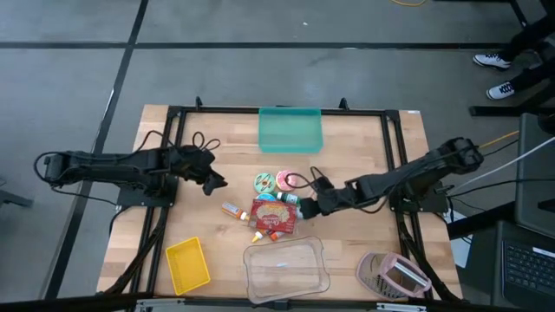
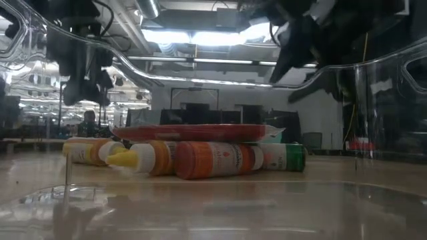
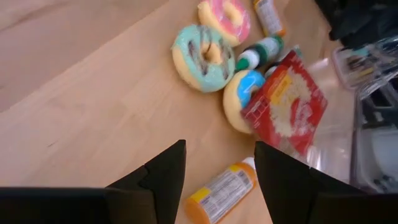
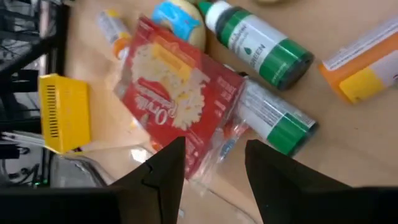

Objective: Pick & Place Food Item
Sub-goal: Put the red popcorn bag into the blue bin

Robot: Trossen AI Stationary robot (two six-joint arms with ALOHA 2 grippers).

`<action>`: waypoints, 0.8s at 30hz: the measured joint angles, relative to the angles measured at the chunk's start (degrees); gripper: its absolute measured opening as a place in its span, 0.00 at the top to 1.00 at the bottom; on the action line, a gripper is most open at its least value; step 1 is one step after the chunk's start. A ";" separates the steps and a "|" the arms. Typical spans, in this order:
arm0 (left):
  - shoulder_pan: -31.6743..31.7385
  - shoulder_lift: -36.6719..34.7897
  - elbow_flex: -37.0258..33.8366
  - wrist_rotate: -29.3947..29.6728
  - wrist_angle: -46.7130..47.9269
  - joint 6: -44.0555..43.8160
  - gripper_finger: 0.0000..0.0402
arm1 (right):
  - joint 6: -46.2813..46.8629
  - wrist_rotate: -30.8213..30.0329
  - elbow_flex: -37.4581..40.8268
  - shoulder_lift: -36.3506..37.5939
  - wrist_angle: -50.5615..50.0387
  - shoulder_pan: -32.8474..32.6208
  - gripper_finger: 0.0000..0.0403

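We see a clear tub (image 1: 288, 269) nearest; beyond it, the right gripper (image 1: 308, 208) hangs beside the red packet (image 1: 274, 215), jaws spread; the left gripper (image 1: 217, 183), likewise spread, hovers over bare surface (image 1: 347, 152).

— Any room on my left side?
— Yes, bare counter (image 1: 186, 204) lies between my left pincer (image 1: 218, 183) and the orange bottle (image 1: 231, 209).
— And on the right?
— Crowded. My right pincer (image 1: 310, 209) hangs just beside the red packet (image 1: 274, 216), with green bottles (image 4: 260, 45) and doughnuts (image 1: 275, 181) packed close.
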State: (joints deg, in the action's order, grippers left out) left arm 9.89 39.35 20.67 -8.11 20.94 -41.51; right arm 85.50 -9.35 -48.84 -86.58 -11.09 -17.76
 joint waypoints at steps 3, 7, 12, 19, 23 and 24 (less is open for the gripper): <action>-0.04 -0.08 -0.79 -0.44 0.10 0.06 0.54 | 1.18 0.02 0.00 -2.51 1.49 0.10 0.59; -0.04 -0.11 -1.61 -0.40 -0.35 -0.19 0.54 | 2.59 1.45 -0.03 -5.53 2.59 0.57 0.59; -0.04 -0.09 -2.95 -0.23 -1.24 -1.07 0.54 | 3.69 1.41 -0.04 -8.33 4.83 0.83 0.59; -0.04 -0.11 -3.72 -0.18 -3.40 -2.29 0.54 | 3.80 1.30 -0.08 -9.91 6.21 1.70 0.59; -0.06 -0.10 -3.72 -0.20 -3.21 -2.72 0.54 | 2.55 0.82 -0.06 -9.91 6.76 2.96 0.59; -0.04 -0.10 -3.72 -0.27 -3.18 -2.74 0.54 | 2.43 0.97 -0.06 -9.91 7.06 3.27 0.59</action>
State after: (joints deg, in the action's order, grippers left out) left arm 9.85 39.25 16.95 -8.39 17.75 -44.25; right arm 87.93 -8.38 -48.90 -96.49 -4.03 -14.49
